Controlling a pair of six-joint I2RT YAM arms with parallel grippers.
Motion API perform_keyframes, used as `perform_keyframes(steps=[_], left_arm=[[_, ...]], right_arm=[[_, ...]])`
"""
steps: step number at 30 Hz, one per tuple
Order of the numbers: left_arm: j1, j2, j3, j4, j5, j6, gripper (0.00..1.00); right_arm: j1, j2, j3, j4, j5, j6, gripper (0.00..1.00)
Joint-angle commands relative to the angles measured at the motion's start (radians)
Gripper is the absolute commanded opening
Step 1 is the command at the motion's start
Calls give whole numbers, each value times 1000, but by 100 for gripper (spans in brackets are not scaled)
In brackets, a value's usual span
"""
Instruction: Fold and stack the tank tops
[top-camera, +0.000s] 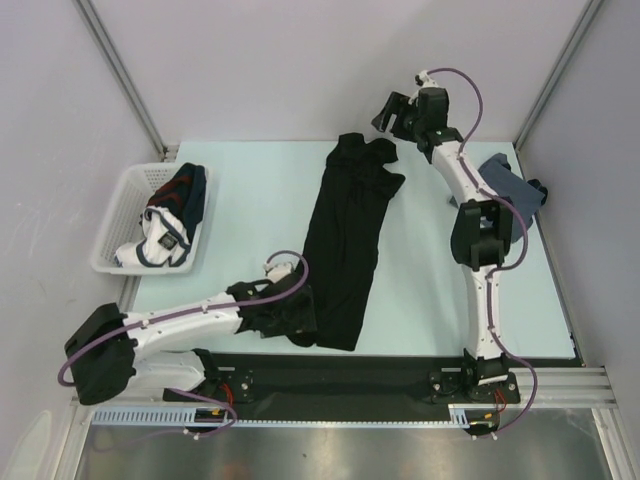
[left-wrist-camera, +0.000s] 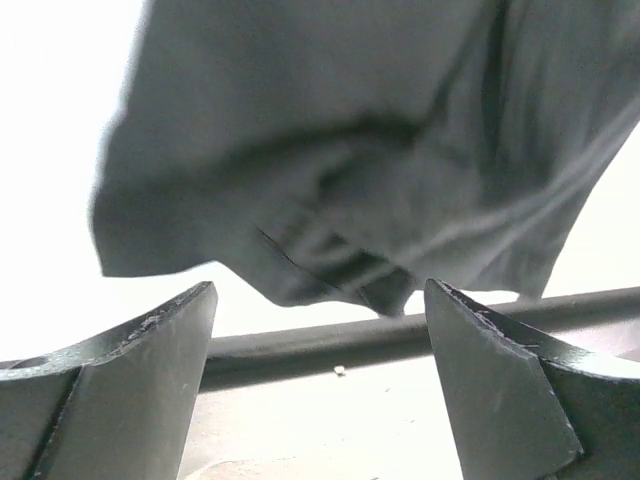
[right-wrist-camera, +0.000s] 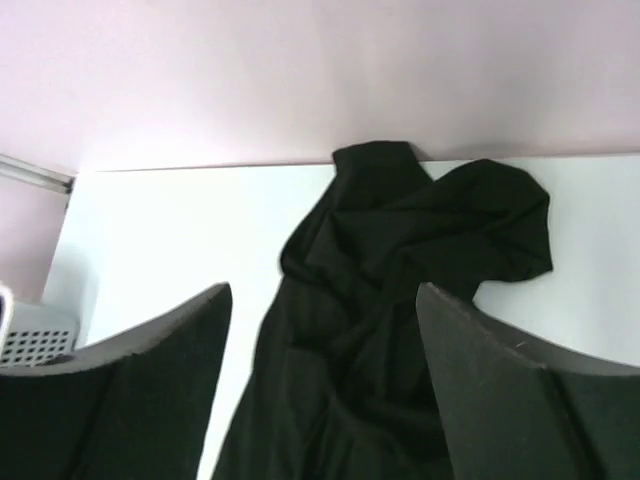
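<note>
Wide apart, empty: left fingers (left-wrist-camera: 130, 385), right fingers (right-wrist-camera: 140, 395). Between them black tank top (top-camera: 350, 245). basket (top-camera: 113, 218) left, blue-grey top (top-camera: 503, 178) right edge.

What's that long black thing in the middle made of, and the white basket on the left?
The black tank top looks like soft, thin, matte cloth, probably knit: it lies limp and bunches into wrinkles at its far end. The white basket appears to be rigid plastic, going by its smooth rim and hole-pierced walls.

One black tank top (top-camera: 350, 230), one blue-grey tank top (top-camera: 507, 178) (two outside the basket), one basket (top-camera: 111, 218), two arms (top-camera: 180, 322) (top-camera: 487, 300)
</note>
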Motion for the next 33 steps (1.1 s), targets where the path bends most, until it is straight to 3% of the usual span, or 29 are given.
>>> perform_keyframes(steps=[1, 4, 8, 10, 15, 23, 28, 33], left_arm=[[100, -67, 70, -68, -9, 136, 89], [158, -103, 119, -88, -37, 216, 89], [256, -113, 130, -66, -48, 323, 91], [334, -96, 87, -21, 26, 356, 91], [358, -33, 52, 98, 69, 396, 90], [330, -27, 32, 121, 28, 433, 88], [183, -41, 122, 7, -107, 445, 88], [-19, 25, 244, -77, -190, 421, 80]], right_arm=[[8, -162, -84, -124, 25, -40, 80], [8, -340, -370, -64, 47, 0, 78], [10, -552, -763, 17, 10, 65, 85], [11, -642, -865, 60, -8, 105, 86], [8, -707, -1119, 193, -93, 189, 83], [5, -523, -1189, 457, -214, 298, 81], [-11, -417, -1145, 537, -241, 338, 73], [-24, -339, -1112, 565, -245, 358, 67]])
